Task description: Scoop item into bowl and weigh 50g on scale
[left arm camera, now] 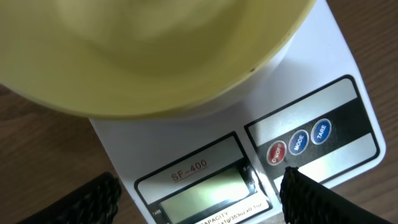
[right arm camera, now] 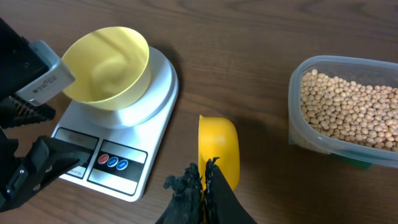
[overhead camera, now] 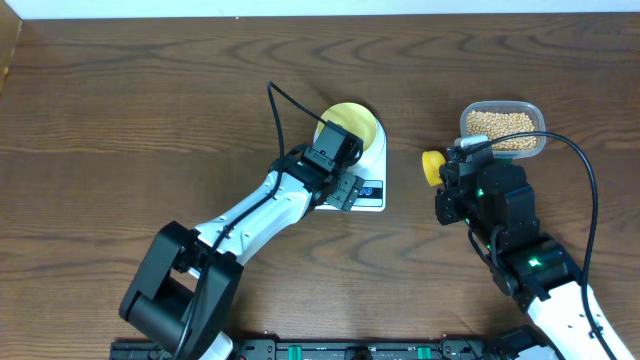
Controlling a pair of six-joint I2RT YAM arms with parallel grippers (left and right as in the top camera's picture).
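One bowl (right arm camera: 109,65), one scale (right arm camera: 158,93), one scoop (right arm camera: 219,146), one tub (right arm camera: 297,121)

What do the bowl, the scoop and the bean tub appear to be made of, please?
The bowl looks like pale yellow plastic, smooth with a soft sheen. The scoop seems to be bright yellow moulded plastic, evenly glossy. The tub is probably clear plastic: its rim and wall look translucent around the beans.

Our left arm (overhead camera: 250,210) stretches forward and to the right with its wrist tipped downward, and the left fingers (left arm camera: 93,199) stand wide apart. Our right arm (overhead camera: 545,270) leans forward and to the left, and the right fingers (right arm camera: 217,193) are pinched together on the yellow scoop (right arm camera: 217,143).
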